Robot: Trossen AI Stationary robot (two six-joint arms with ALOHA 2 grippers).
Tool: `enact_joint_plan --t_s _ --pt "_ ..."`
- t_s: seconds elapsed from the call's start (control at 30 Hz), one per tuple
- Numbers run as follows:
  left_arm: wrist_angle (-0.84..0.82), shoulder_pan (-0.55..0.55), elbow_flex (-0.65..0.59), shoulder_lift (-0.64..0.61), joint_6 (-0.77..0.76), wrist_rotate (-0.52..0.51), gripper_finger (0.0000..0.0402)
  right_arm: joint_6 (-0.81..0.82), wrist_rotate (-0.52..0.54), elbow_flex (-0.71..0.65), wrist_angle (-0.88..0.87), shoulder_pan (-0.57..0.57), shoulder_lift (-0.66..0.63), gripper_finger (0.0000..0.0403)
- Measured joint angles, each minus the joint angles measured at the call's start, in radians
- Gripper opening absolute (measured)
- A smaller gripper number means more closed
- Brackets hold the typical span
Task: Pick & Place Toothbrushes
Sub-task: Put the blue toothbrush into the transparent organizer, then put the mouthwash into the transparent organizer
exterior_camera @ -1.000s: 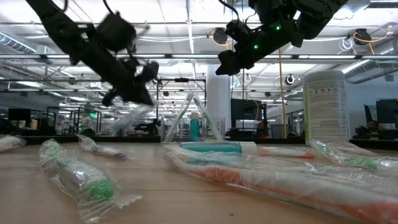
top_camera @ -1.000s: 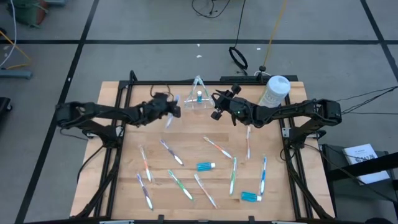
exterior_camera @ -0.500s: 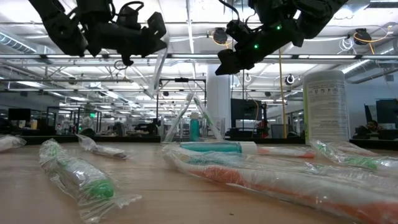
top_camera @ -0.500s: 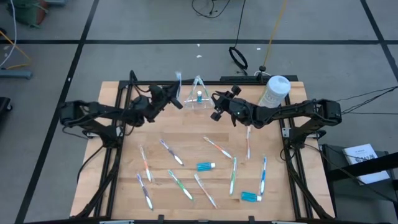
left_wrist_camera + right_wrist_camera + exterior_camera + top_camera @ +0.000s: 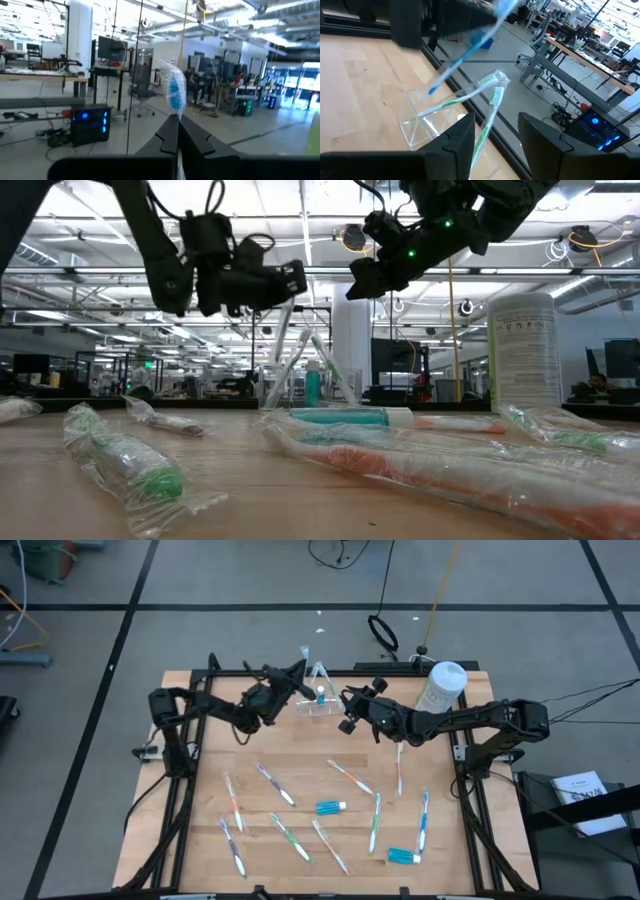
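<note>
Lying scattered on the wooden table (image 5: 200,790), wrapped toothbrushes (image 5: 276,785); possibly desks behind

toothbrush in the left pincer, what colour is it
Blue, in a clear wrapper: the toothbrush shows best in the left wrist view, clamped in the left pincer.

- The table (image 5: 200,800) is pale, light-brown wood, framed in black.
- Both arms are dark, near black.
- The wrapped toothbrush (image 5: 173,90) in the left gripper (image 5: 176,131) shows blue through clear film.
- The clear holder (image 5: 427,126) carries two green-and-white toothbrushes (image 5: 485,120).
- Two short tubes (image 5: 331,807) are blue with white caps.
- The tall canister (image 5: 441,686) is white.
</note>
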Motion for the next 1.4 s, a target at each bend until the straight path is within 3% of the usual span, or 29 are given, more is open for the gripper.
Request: enact_joint_plan --t_s 0.53,0.63,0.83,0.93,1.07,1.23,1.4 --pt "-0.257 -0.024 0.001 0.030 0.040 -0.022 0.0019 0.069 -0.009 0.000 -0.038 0.006 0.000 0.0141" --pt "-0.301 -0.036 0.001 0.029 0.041 -0.034 0.0019 0.084 -0.086 0.000 -0.038 0.009 0.000 0.0141" --pt "-0.342 -0.051 0.001 0.022 0.044 -0.036 0.0020 0.123 -0.366 0.000 -0.038 0.009 0.000 0.0141" --pt "-0.397 -0.064 0.001 -0.010 0.051 -0.042 0.0023 0.158 -0.447 0.000 -0.043 0.010 0.000 0.0141" --pt "-0.545 -0.076 0.001 -0.086 0.041 -0.071 0.0043 0.154 -0.445 0.000 -0.106 0.028 0.000 0.0146" --pt "-0.784 -0.076 0.001 -0.180 -0.103 -0.072 0.0085 0.162 -0.444 -0.001 -0.189 0.053 0.000 0.0178" --pt "-0.877 -0.081 0.001 -0.220 -0.129 -0.012 0.0123 0.231 -0.443 -0.001 -0.246 0.094 0.000 0.0213"
